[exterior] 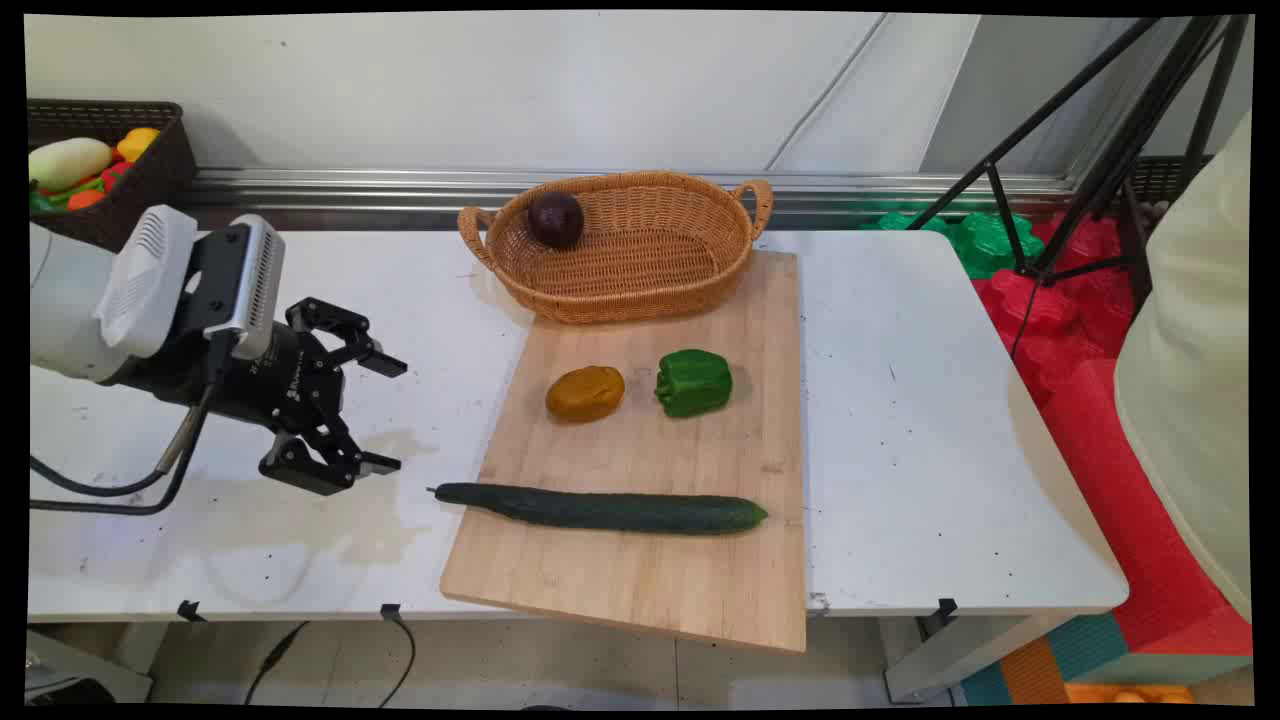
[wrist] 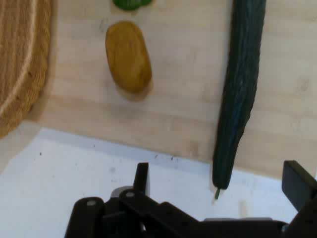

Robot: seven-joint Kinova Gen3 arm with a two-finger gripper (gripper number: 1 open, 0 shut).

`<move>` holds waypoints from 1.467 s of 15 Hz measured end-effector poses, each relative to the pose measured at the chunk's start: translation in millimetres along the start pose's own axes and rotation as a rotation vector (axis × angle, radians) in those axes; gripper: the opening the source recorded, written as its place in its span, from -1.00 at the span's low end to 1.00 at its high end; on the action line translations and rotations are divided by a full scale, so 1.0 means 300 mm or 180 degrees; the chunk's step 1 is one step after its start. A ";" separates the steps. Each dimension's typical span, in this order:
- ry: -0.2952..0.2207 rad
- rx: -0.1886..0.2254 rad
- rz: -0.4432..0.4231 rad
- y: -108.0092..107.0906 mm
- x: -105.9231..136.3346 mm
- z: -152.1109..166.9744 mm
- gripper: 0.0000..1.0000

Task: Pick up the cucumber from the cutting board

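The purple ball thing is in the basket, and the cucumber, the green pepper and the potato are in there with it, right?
Not quite. Only the purple ball is in the basket. The main view shows the cucumber, green pepper and potato lying on the wooden board in front of it.

Pale matt wooden board (exterior: 700,560), woven wicker basket (exterior: 640,270), glossy cucumber (exterior: 610,510)

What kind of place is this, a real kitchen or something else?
Probably a robot test lab, not a kitchen: an open pincer hangs over a white table, tripod legs stand beside it, and a cucumber lies on a cutting board.
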 end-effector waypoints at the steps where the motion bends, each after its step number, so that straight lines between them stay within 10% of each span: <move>1: 0.0046 0.0003 0.0002 0.004 0.011 -0.003 1.00; 10: 0.0223 -0.0046 -0.0004 0.024 0.202 0.116 1.00; 22: -0.0206 -0.0327 -0.0002 0.081 0.394 0.505 1.00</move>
